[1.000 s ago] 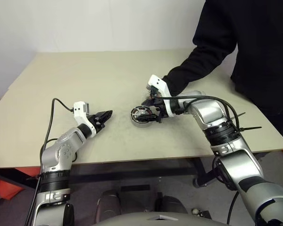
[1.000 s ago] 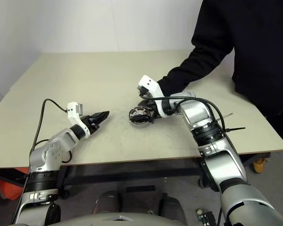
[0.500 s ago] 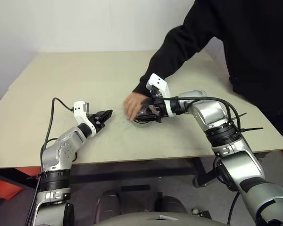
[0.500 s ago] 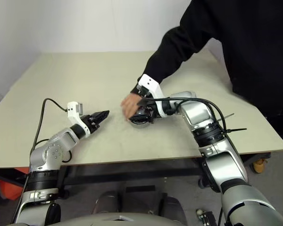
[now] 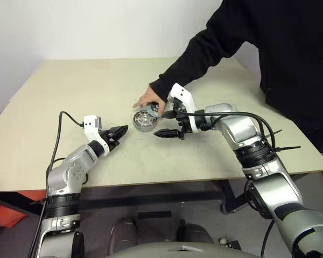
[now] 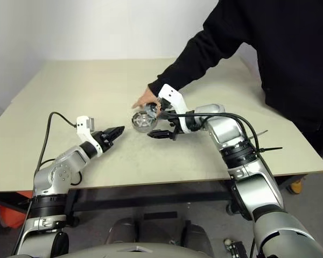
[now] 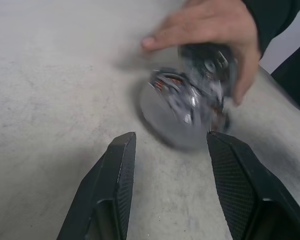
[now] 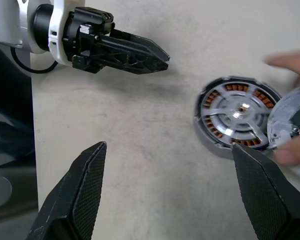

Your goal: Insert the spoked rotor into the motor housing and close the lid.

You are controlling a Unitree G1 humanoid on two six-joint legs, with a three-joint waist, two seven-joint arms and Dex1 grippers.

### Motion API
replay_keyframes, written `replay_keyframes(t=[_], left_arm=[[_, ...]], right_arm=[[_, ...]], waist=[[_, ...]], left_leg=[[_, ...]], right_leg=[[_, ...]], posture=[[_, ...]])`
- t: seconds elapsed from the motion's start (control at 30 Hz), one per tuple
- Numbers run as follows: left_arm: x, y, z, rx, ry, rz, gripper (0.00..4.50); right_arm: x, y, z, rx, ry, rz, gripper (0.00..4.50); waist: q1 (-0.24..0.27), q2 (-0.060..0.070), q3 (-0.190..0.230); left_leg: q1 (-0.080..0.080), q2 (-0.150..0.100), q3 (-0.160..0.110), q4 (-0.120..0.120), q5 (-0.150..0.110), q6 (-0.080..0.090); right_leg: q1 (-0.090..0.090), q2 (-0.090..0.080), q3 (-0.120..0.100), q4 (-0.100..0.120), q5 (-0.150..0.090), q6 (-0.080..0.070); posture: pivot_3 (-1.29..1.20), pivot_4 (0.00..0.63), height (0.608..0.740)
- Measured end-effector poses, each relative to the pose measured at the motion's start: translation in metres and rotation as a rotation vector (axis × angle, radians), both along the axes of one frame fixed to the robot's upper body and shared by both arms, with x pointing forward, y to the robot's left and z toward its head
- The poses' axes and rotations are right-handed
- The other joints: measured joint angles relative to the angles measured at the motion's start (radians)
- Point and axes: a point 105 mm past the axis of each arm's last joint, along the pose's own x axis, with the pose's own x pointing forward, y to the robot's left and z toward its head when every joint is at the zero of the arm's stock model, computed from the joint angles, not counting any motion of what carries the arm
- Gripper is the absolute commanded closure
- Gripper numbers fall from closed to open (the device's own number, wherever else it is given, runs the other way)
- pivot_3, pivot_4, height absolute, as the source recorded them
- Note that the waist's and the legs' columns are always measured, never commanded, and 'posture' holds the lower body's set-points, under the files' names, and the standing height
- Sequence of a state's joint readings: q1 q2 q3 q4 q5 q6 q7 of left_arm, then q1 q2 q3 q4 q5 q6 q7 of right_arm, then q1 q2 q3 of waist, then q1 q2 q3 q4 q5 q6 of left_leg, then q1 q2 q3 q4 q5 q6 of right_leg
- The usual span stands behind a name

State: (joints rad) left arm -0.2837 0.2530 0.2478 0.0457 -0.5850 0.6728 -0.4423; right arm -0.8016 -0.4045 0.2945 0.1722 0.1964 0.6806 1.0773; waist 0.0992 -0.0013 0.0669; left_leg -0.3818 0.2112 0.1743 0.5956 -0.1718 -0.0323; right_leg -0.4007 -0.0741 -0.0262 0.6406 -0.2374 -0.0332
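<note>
A person's hand (image 5: 148,99) holds the motor housing (image 5: 144,120) on the table between my two grippers. In the right wrist view the housing (image 8: 216,134) shows copper windings, with the spoked rotor (image 8: 235,114) lying inside it. The grey lid (image 8: 289,122) is tilted over the housing's edge in the person's fingers. My right gripper (image 5: 159,121) stands wide open just right of the housing, with nothing between its fingers. My left gripper (image 5: 121,130) is open and empty, pointing at the housing (image 7: 182,117) from the left, a short way off.
The person in a black sleeve (image 5: 215,48) stands at the table's far right and reaches in behind my right gripper. The beige table (image 5: 70,80) is bare to the left and at the back. A cable (image 5: 62,123) runs along my left arm.
The person's hand came in and slid the housing out from between my right gripper's fingers, to the left, toward my left gripper. Both arms stayed in place.
</note>
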Motion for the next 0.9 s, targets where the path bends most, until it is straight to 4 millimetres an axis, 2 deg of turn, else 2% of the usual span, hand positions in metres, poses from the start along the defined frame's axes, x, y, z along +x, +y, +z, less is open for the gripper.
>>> replay_keyframes(t=[0.4,0.6,0.7,0.8,0.9], left_arm=[[0.001,0.002,0.002,0.008,-0.006,-0.004,2.1],[0.001,0.002,0.002,0.01,-0.007,-0.003,2.1],[0.002,0.003,0.003,0.016,-0.017,0.002,2.1],[0.002,0.005,0.004,0.03,-0.032,0.011,2.1],[0.003,0.004,0.005,0.041,-0.04,0.008,2.1]], right_arm=[[-0.004,-0.001,-0.008,-0.011,-0.137,0.079,0.04],[-0.002,-0.006,-0.024,-0.099,-0.179,0.113,0.04],[0.005,-0.014,-0.038,-0.192,-0.262,0.114,0.04],[0.022,-0.021,-0.049,-0.304,-0.403,0.1,0.04],[0.034,-0.018,-0.042,-0.332,-0.507,0.096,0.04]], waist=[[0.0,0.0,0.0],[0.0,0.0,0.0],[-0.001,0.0,0.0],[-0.003,0.0,0.0],[-0.006,0.0,0.0]], left_leg=[[0.0,0.0,0.0,0.0,0.0,0.0],[0.0,0.0,0.0,0.001,0.0,0.0],[0.0,0.0,0.0,0.001,0.0,0.0],[0.0,0.0,0.0,0.001,0.0,0.0],[0.0,0.0,0.0,0.001,0.0,0.0]], right_leg=[[0.0,0.0,0.0,0.0,0.0,0.0],[0.0,0.0,0.0,0.0,0.0,0.0],[0.0,0.0,0.0,0.0,0.0,0.0],[0.0,0.0,0.0,0.001,0.0,0.0],[0.0,0.0,0.0,0.001,0.0,0.0]], posture=[[0.0,0.0,0.74],[0.0,0.0,0.74],[0.0,0.0,0.74],[0.0,0.0,0.74],[0.0,0.0,0.74]])
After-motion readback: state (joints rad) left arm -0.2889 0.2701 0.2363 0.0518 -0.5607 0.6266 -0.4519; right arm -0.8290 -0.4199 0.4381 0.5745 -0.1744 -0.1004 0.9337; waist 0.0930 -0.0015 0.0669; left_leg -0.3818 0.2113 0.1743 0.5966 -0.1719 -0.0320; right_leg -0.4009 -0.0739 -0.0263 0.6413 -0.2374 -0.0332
